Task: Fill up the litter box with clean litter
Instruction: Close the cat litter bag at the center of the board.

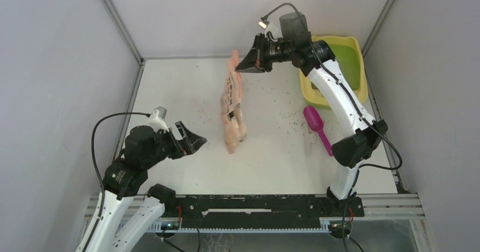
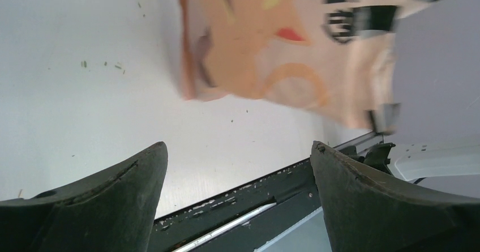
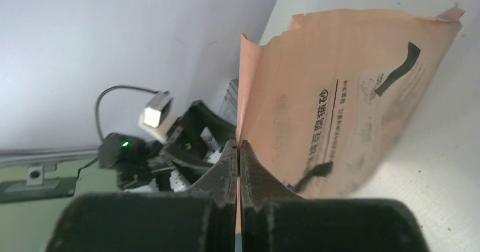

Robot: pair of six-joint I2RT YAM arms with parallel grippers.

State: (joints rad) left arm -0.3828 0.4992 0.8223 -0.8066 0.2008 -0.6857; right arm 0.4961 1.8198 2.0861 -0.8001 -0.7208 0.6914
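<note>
The right claw [image 1: 241,67] is closed on a thin pinch of the top edge of the peach-pink bag [image 1: 233,106], which hangs above mid-tabletop. The left claw [image 1: 191,141] hangs wide open and empty at the near left, facing the bag's base. The litter box [image 1: 309,91] sits at the far right corner, well apart from the bag, partly hidden by the right arm. The magenta scoop [image 1: 317,128] lies just near of it.

Litter [image 1: 290,123] shows in the litter box and as loose granules scattered on the tabletop [image 1: 170,93].

The likely risks are these:
- **Slipping:** the pinch holds only paper edge, so a heavy bag could slide out or tear.
- **Spilling:** with no support underneath, the bag may swing or sag and spill short of the basin.
</note>
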